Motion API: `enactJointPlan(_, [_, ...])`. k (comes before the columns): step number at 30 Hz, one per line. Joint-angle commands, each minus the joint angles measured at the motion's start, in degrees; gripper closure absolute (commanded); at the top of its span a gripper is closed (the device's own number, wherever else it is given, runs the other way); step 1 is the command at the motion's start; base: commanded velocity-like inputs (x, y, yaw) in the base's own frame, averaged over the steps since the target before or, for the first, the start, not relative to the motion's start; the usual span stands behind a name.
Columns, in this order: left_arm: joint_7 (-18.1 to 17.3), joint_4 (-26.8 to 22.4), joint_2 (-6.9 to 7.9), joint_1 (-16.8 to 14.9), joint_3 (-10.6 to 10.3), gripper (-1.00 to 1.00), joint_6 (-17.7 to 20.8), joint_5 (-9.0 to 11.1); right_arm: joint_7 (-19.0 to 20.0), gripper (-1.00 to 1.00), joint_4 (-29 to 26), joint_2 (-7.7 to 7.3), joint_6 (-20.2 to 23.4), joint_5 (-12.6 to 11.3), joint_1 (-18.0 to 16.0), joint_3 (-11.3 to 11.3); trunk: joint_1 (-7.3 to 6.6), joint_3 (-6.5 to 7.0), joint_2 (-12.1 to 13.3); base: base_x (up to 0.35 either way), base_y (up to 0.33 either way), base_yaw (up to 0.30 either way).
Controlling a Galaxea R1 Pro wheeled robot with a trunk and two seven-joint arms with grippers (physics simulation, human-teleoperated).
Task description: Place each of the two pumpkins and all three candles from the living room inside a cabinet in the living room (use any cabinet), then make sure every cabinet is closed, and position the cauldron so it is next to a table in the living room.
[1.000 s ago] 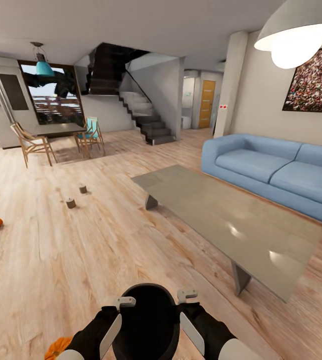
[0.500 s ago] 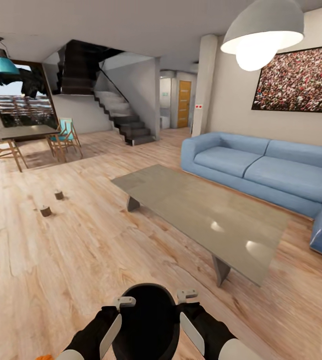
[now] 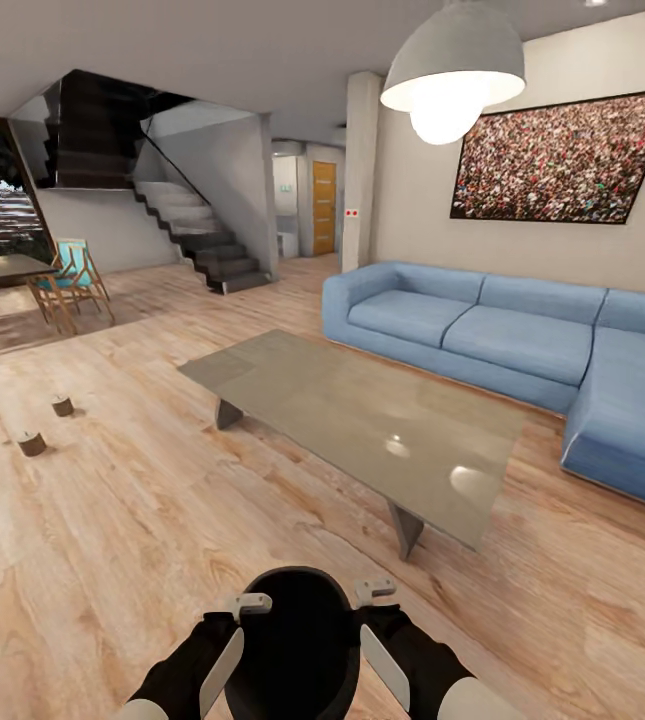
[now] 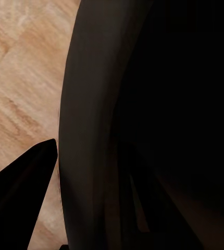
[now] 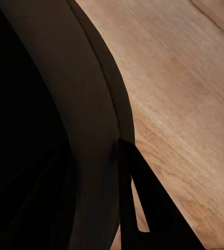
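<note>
— Arms?
— Left arm [image 3: 187, 665] and right arm [image 3: 417, 660] both reaching forward and low, black sleeves angled inward, white forearm shells toward the body.
— Hands?
— Left hand [image 3: 252, 603] and right hand [image 3: 375, 592] level with each other, well apart, pale wrists turned in.
— Grip?
— Each clamped on the rim of the cauldron [image 3: 297, 640]. Seen from the wrists: one dark left finger [image 4: 18, 198] outside the wall, one right finger [image 5: 159, 208] pressed against it.
</note>
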Motion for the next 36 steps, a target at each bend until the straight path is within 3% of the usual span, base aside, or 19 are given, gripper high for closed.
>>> enactJointPlan(1, [0.6,-0.1,0.33,-0.1,-0.7,1.0,0.2,0.7,-0.6,1.0,0.0,0.0,0.1,-1.3,-0.1,1.2,-0.01,-0.05,0.0,0.0,0.0,-0.276])
enactJointPlan(36, [0.6,-0.2,0.35,-0.1,-0.7,1.0,0.2,0.7,-0.6,1.0,0.0,0.0,0.1,-1.3,-0.1,1.2,-0.01,-0.05,0.0,0.0,0.0,-0.276])
